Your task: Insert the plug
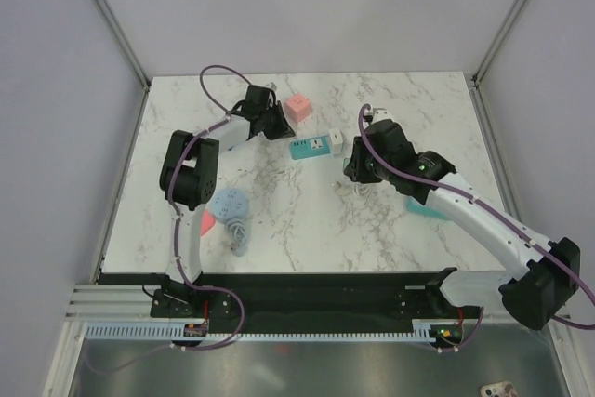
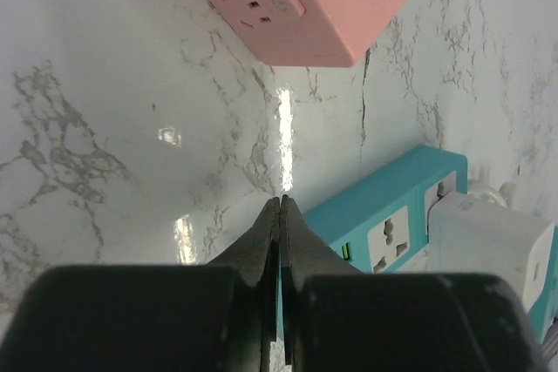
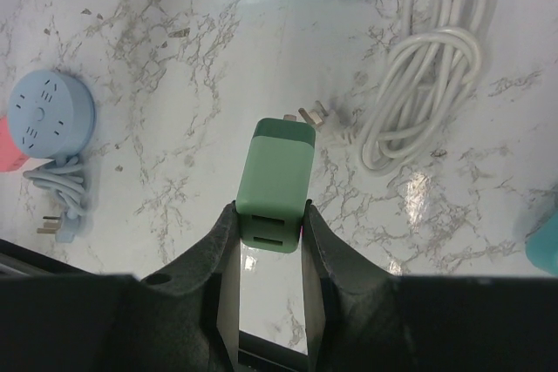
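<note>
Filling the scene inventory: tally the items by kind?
Socket units: 3 (pink block, teal strip, blue block)
Adapters: 2 (white adapter, green adapter)
Cable coil: 1
Partly hidden, kind unclear: 2 (red item, teal item)
Total: 8

**Robot test cell in a lab**

Boxed in by plain white panels on aluminium posts. Fitted with a marble-patterned table, a black mounting rail and a slotted cable duct along the near edge, plus left arm and right arm trailing purple cables.
</note>
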`<state>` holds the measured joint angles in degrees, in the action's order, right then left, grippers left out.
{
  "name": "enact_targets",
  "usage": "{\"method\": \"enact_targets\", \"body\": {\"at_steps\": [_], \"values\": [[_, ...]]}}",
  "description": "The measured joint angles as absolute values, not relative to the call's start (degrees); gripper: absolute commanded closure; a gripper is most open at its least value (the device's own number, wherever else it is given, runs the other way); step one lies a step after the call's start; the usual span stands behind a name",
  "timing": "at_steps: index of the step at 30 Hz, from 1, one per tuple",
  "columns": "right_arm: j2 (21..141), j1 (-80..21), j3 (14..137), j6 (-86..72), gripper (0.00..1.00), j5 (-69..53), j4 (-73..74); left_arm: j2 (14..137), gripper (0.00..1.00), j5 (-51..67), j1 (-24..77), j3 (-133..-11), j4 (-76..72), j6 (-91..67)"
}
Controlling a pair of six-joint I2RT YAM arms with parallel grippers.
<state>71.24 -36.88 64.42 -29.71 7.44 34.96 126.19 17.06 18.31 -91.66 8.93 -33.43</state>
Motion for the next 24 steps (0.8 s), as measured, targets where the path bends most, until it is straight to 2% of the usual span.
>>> {"method": "enact_targets", "body": {"at_steps": [9, 16, 24], "values": [[75.92, -36.51, 69.54, -30.63, 1.0, 5.96, 38.68, 127.31, 0.98, 16.51, 22.79, -90.08, 8.29, -33.41], [80.36, -36.45, 76.77, -33.63, 1.0, 6.9, 43.59, 119.96, 0.98, 18.24, 26.24, -75.46, 1.74, -35.94], [89.54, -34.57, 83.92, -37.74, 1.0, 4.62, 48.01, 112.92, 0.98, 19.29, 28.64, -66.11, -0.1, -39.18]]}}
